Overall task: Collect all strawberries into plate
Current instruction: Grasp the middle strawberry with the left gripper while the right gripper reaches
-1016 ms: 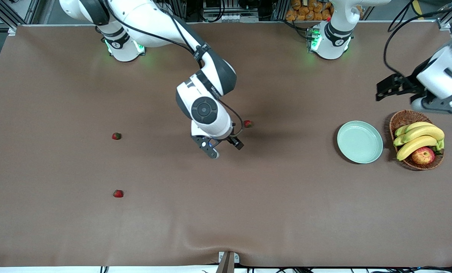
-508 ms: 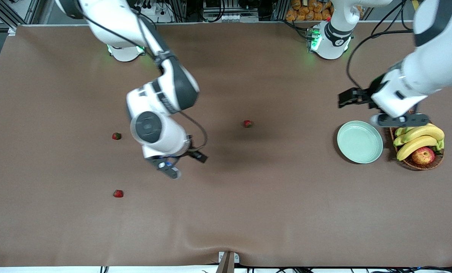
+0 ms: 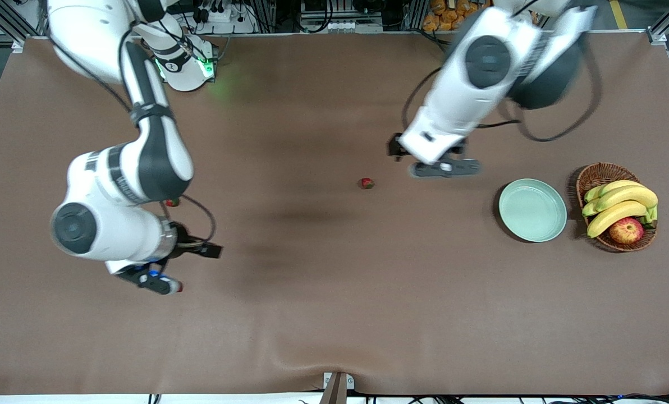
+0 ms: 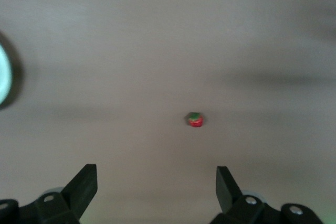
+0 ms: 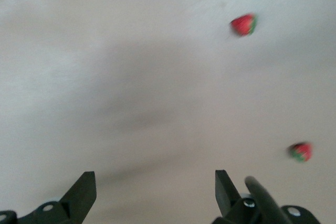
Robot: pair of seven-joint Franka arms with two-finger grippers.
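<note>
Three strawberries lie on the brown table. One strawberry point(image 3: 366, 183) is at mid-table and also shows in the left wrist view point(image 4: 195, 120). A second strawberry point(image 3: 172, 202) peeks out from under the right arm. A third point(image 3: 179, 288) is nearly hidden by a finger of the right gripper. The right wrist view shows two strawberries point(image 5: 243, 24) point(image 5: 300, 151). My right gripper point(image 3: 186, 268) point(image 5: 155, 187) is open and empty above the third berry. My left gripper point(image 3: 421, 160) point(image 4: 155, 187) is open and empty, over the table between the mid-table berry and the mint-green plate point(image 3: 532, 210), whose edge point(image 4: 4, 74) shows in the left wrist view.
A brown wicker basket point(image 3: 592, 175) with bananas point(image 3: 621, 205) and a red-yellow apple point(image 3: 626, 230) stands beside the plate at the left arm's end of the table.
The right arm swung from mid-table to over the two strawberries at its end. The left arm swung from over the basket, past the plate, toward the mid-table strawberry. Both grippers stayed open.
</note>
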